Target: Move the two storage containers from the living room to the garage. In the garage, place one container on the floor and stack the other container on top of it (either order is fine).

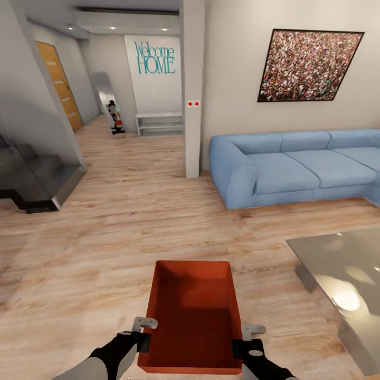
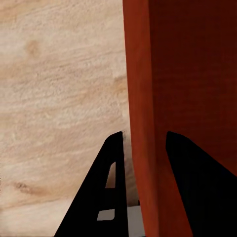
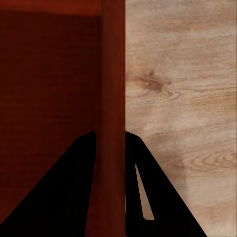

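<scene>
One orange-red storage container (image 1: 193,311) hangs in front of me over the light wood plank floor of the living room, empty and lidless. My left gripper (image 1: 143,333) is shut on its left wall (image 2: 140,148), one finger inside and one outside. On the other side, my right gripper (image 1: 244,340) is shut on the right wall (image 3: 112,123) the same way. The container sits level between both hands.
A blue sofa (image 1: 295,166) stands at the right under a framed picture. A glass low table (image 1: 343,279) juts in at the lower right. A white pillar (image 1: 193,89) divides the room; beyond it a hallway with a "Welcome HOME" wall, white shelf (image 1: 159,124), wooden door (image 1: 59,84). Dark stairs (image 1: 31,179) at left.
</scene>
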